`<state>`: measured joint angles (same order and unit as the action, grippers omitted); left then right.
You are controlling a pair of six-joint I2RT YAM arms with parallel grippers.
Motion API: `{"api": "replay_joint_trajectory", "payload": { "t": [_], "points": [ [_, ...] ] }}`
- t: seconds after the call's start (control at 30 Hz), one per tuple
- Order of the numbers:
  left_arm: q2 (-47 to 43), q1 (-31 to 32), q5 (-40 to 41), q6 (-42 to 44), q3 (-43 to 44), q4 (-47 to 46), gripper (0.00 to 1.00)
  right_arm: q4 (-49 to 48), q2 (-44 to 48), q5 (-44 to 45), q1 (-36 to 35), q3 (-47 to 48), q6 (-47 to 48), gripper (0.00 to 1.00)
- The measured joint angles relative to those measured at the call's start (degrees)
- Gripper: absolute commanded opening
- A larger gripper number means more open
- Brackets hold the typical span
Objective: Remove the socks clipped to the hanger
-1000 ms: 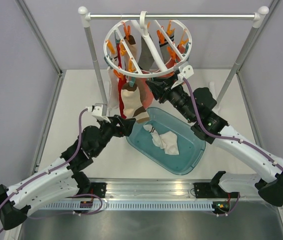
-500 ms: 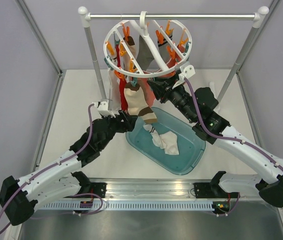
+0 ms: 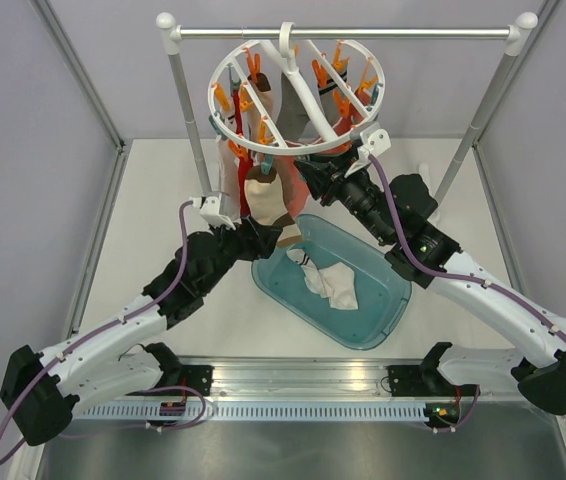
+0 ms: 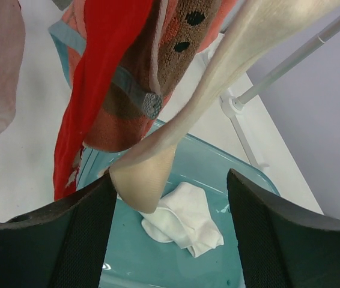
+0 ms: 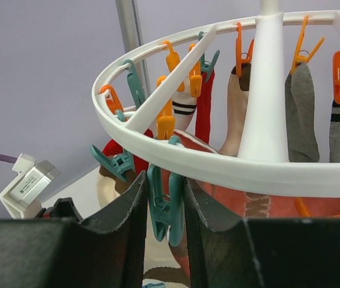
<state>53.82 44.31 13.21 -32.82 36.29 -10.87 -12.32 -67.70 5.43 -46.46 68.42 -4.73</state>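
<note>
The white ring hanger [image 3: 263, 148] hangs from the rail, with orange and teal clips and several socks; it fills the right wrist view [image 5: 218, 168]. My right gripper [image 3: 308, 172] is under its near rim, shut on a teal clip [image 5: 169, 210], with one finger on each side. A beige sock [image 3: 265, 205] hangs from that area. Its toe [image 4: 143, 186] dangles between the wide-open jaws of my left gripper [image 3: 261, 237], near the left finger. A red sock [image 4: 98, 90] and a brown patterned sock [image 4: 176, 54] hang beside it. White socks [image 3: 333, 283] lie in the bin.
A teal plastic bin [image 3: 388, 312] sits on the table below the hanger and in front of both grippers. The metal rail stand [image 3: 363, 33] with white posts spans the back. Grey and striped socks [image 5: 302, 114] hang on the ring's far side.
My left arm has reached forward and right, bringing its open jaws around the beige sock's toe. The sock has swung slightly. The right gripper has stayed at the clip.
</note>
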Motion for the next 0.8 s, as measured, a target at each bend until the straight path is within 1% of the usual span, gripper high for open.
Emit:
{"api": "replay_joint_trajectory", "payload": {
  "t": [0.2,0.3,0.33,0.4,0.43,0.5,0.53,0.57,0.6,0.63,0.67,0.7,0.73,0.77,0.8],
  "points": [
    [0.7,-0.7,0.0,0.0,0.7,-0.4,0.75,0.0,0.0,0.0,0.0,0.0,0.0,0.11],
    [1.7,-1.4,-0.3,0.0,0.7,-1.7,0.69,0.0,0.0,0.0,0.0,0.0,-0.1,0.11],
    [2.0,-1.5,-0.4,0.1,0.7,-2.3,0.63,0.0,0.0,0.0,0.0,0.0,-0.1,0.11],
    [2.2,-1.6,-1.2,0.2,0.6,-4.0,0.57,0.0,0.0,0.0,0.0,0.0,-0.2,0.11],
    [2.2,-1.6,-1.6,0.4,0.6,-4.9,0.51,0.0,0.0,0.0,0.0,0.0,-0.2,0.11],
    [2.2,-1.6,-2.4,0.9,0.6,-6.6,0.42,0.1,0.0,0.0,0.0,0.0,-0.2,0.11],
    [2.2,-1.6,-3.0,1.2,0.6,-7.3,0.32,0.1,0.0,0.0,0.0,0.0,-0.2,0.11],
    [2.2,-1.6,-3.5,1.4,0.6,-8.0,0.27,0.2,0.0,0.0,0.0,0.0,-0.2,0.11],
    [2.2,-1.6,-4.2,1.8,0.6,-8.4,0.16,0.2,0.1,0.0,0.0,0.0,-0.2,0.12],
    [2.2,-1.6,-4.7,2.0,0.6,-8.9,0.11,0.3,0.2,0.0,0.0,0.0,-0.2,0.14],
    [2.2,-1.6,-5.3,2.3,0.6,-9.2,0.08,0.4,0.3,0.1,0.0,0.0,-0.2,0.17],
    [2.2,-1.6,-5.9,2.4,0.6,-9.4,0.03,0.5,0.4,0.1,0.0,0.0,-0.2,0.20],
    [2.2,-1.6,-6.4,2.5,0.6,-9.6,0.02,0.6,0.7,0.3,0.0,0.0,-0.2,0.23],
    [2.2,-1.6,-6.7,2.5,0.6,-9.6,0.02,0.8,1.0,0.5,0.0,0.0,-0.2,0.34],
    [2.2,-1.6,-7.4,2.5,0.6,-9.7,0.02,0.9,1.4,0.8,0.0,-0.2,-0.2,0.39]
  ]
}}
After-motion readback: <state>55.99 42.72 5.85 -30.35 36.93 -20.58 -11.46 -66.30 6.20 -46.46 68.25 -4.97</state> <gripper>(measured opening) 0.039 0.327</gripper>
